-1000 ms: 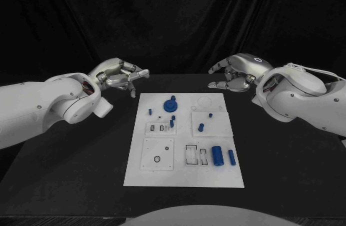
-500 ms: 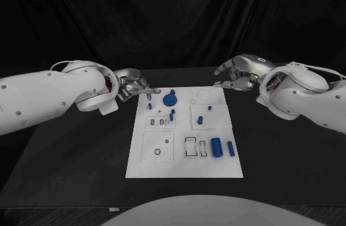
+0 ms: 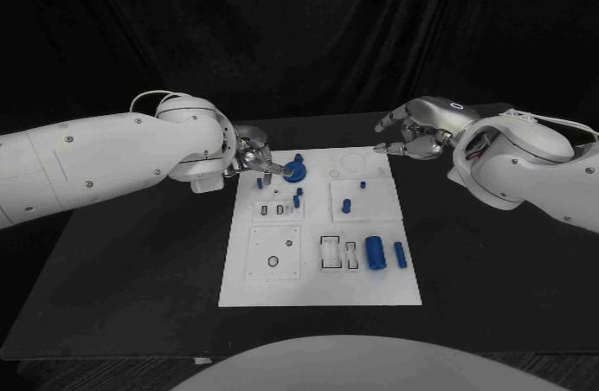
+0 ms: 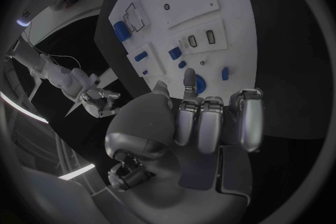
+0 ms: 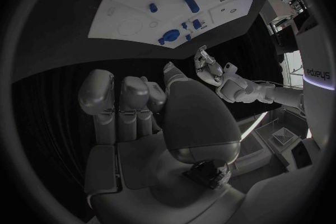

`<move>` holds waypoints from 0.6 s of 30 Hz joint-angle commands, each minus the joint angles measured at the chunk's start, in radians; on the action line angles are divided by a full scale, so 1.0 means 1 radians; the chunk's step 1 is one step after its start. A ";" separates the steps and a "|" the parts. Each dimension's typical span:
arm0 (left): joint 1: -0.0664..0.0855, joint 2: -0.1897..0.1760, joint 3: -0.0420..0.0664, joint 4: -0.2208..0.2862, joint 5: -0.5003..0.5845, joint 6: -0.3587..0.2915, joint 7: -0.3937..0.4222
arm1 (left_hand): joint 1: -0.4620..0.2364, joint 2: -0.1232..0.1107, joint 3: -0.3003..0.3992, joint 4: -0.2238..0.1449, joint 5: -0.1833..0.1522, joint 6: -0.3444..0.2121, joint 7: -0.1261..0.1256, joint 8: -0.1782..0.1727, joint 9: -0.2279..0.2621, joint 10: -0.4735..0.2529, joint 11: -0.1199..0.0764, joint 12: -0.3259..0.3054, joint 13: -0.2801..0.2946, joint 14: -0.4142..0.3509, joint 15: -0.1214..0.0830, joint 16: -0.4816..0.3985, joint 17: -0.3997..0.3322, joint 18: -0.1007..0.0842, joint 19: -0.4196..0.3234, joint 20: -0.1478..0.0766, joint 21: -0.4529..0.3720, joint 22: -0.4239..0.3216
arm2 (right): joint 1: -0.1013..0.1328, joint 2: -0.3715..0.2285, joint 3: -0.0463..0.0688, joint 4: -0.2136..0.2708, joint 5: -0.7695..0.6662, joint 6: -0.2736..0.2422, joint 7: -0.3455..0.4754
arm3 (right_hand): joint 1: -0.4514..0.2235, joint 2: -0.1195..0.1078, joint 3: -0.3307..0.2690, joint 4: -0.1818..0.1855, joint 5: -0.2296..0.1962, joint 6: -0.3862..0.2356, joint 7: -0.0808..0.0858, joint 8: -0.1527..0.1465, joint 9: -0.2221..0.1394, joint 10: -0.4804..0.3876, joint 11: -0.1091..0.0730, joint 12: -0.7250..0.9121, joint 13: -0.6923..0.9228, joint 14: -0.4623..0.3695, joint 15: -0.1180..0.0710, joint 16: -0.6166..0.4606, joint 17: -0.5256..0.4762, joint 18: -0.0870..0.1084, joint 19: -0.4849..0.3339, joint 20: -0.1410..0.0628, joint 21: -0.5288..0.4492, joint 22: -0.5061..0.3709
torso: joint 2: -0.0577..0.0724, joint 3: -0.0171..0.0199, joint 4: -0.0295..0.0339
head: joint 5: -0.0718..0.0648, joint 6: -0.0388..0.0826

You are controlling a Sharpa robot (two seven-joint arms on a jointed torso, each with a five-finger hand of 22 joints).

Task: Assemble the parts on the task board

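Reaching in since a second ago, left hand (image 3: 259, 160) hovers with parted fingers at the round blue part (image 3: 296, 171) on the white task board (image 3: 319, 287), holding nothing.

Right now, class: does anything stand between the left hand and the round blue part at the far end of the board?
Nothing visible does. The left hand is right at the round blue part, fingertips at its edge; whether they touch is unclear. A small blue peg stands nearer the robot, off that path.
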 commanded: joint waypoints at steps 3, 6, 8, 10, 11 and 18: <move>0.002 0.033 0.001 -0.027 -0.016 0.081 -0.039 | -0.009 -0.005 0.012 -0.008 0.023 0.005 -0.011 0.002 0.019 0.104 -0.012 0.002 0.262 0.104 -0.012 0.003 0.263 -0.012 0.010 -0.009 0.003 0.098 | -0.006 0.001 0.001 0.000 -0.001 0.011 -0.013 | 0.000 0.012 -0.004 0.000 0.006 0.007 0.002 0.005 -0.002 -0.006 -0.001 -0.008 -0.006 0.017 0.008 0.003 0.001 -0.006 -0.003 0.003 0.002 0.136 | 0.000 0.0011 -0.0016 | 0.004 0.000; 0.002 0.047 0.001 -0.036 -0.016 0.087 -0.037 | -0.010 -0.011 0.013 -0.011 0.036 0.007 -0.012 0.000 0.027 0.104 -0.013 0.002 0.262 0.104 -0.014 0.003 0.263 -0.013 0.014 -0.010 0.004 0.101 | -0.007 0.001 0.001 0.002 -0.001 0.012 -0.013 | 0.000 0.012 -0.004 0.000 0.006 0.007 0.002 0.005 -0.002 -0.006 -0.001 -0.008 -0.006 0.017 0.008 0.003 0.001 -0.006 -0.003 0.003 0.002 0.136 | 0.000 0.0009 -0.0008 | 0.002 0.000; 0.002 0.056 0.001 -0.042 -0.016 0.088 -0.034 | -0.009 -0.014 0.016 -0.015 0.042 0.009 -0.014 -0.001 0.032 0.104 -0.014 0.002 0.262 0.104 -0.015 0.003 0.263 -0.013 0.014 -0.011 0.004 0.102 | -0.008 0.001 0.001 0.002 -0.001 0.012 -0.012 | 0.000 0.012 -0.004 0.000 0.006 0.007 0.002 0.005 -0.002 -0.006 -0.001 -0.008 -0.006 0.017 0.008 0.003 0.001 -0.006 -0.003 0.003 0.002 0.136 | 0.000 0.0008 0.0006 | -0.001 0.000; 0.002 0.066 0.001 -0.048 -0.016 0.088 -0.029 | -0.009 -0.014 0.018 -0.016 0.045 0.010 -0.014 -0.001 0.034 0.104 -0.015 0.002 0.262 0.104 -0.016 0.003 0.263 -0.013 0.012 -0.012 0.003 0.100 | -0.008 0.001 0.001 0.002 -0.001 0.011 -0.011 | 0.000 0.012 -0.004 0.000 0.008 0.008 0.002 0.006 -0.002 -0.007 -0.001 -0.011 -0.009 0.017 0.008 0.003 0.000 -0.006 -0.003 0.003 0.002 0.136 | 0.000 0.0011 -0.0004 | 0.000 0.000; 0.001 0.070 0.001 -0.051 -0.016 0.087 -0.027 | -0.008 -0.014 0.018 -0.016 0.046 0.010 -0.014 -0.001 0.035 0.104 -0.015 0.002 0.262 0.104 -0.016 0.003 0.263 -0.012 0.012 -0.012 0.003 0.100 | -0.008 0.001 0.001 0.002 -0.001 0.011 -0.011 | 0.000 0.012 -0.004 0.000 0.008 0.008 0.002 0.006 -0.002 -0.007 -0.001 -0.011 -0.009 0.017 0.008 0.003 0.000 -0.006 -0.003 0.003 0.002 0.136 | 0.001 0.0010 -0.0014 | 0.002 0.000; 0.000 0.098 0.001 -0.068 -0.016 0.094 -0.019 | -0.003 -0.014 0.030 -0.025 0.060 0.012 -0.017 -0.006 0.047 0.104 -0.017 0.002 0.262 0.104 -0.018 0.003 0.263 -0.011 0.006 -0.014 -0.001 0.095 | -0.010 0.004 0.001 -0.001 -0.001 0.007 -0.007 | 0.000 0.012 -0.005 0.000 0.009 0.008 0.002 0.006 -0.002 -0.008 0.000 -0.014 -0.012 0.017 0.009 0.004 0.001 -0.006 -0.002 0.003 0.003 0.137 | 0.001 0.0017 -0.0043 | 0.015 0.000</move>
